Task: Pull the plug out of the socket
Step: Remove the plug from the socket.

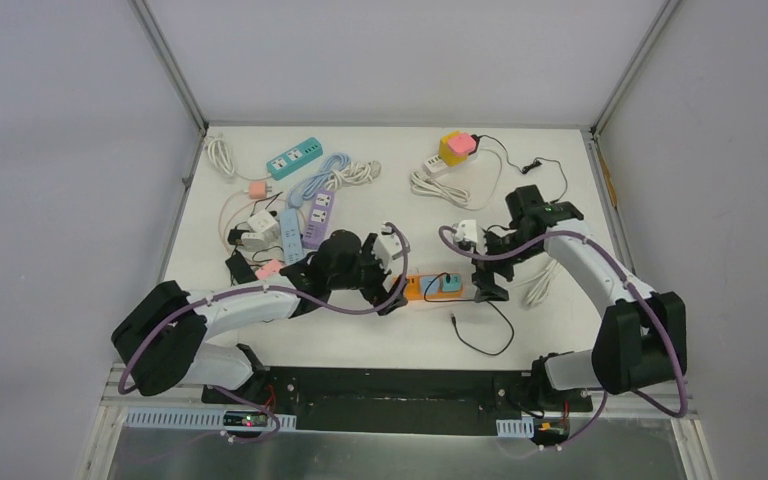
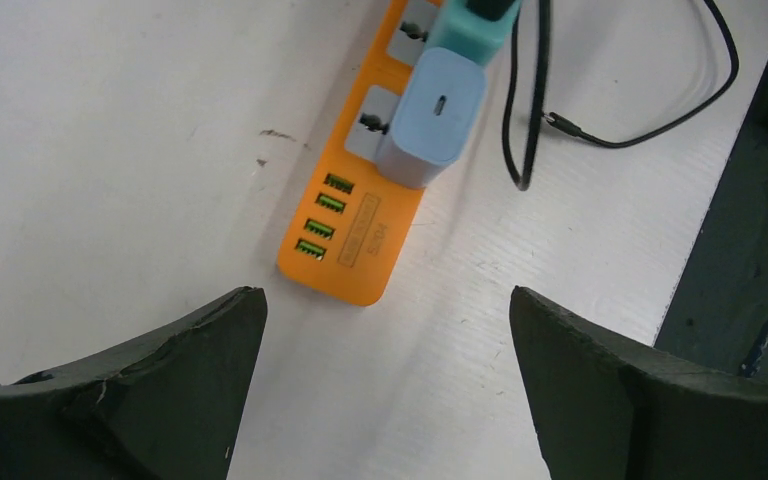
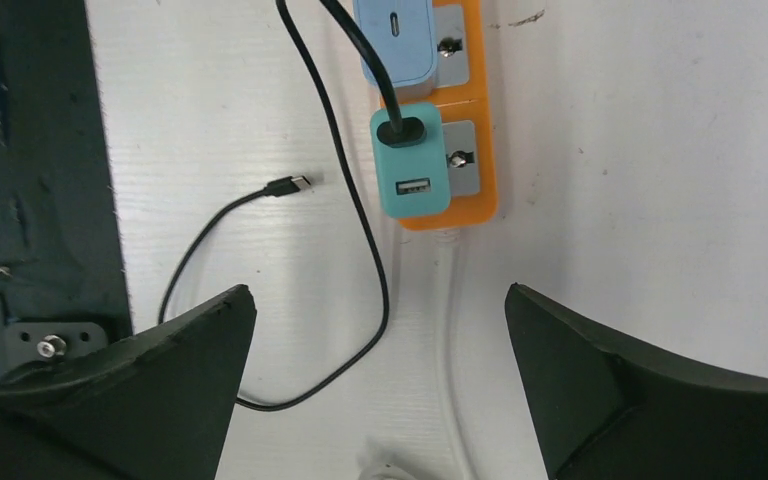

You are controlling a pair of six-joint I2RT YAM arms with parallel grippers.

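while left fingers (image 2: 140, 400), right fingers (image 3: 140, 400) hang released, each near 1 orange strip (image 2: 368, 262) end

Matt orange plastic power strip (image 2: 355, 215), smooth teal plastic plug (image 3: 412, 170), scuffed white matt table (image 2: 110, 150), glossy black cable (image 3: 360, 230)

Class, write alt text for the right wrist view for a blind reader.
An orange power strip lies on a white table with a teal charger and a blue charger plugged in. The open right gripper hovers near its end.
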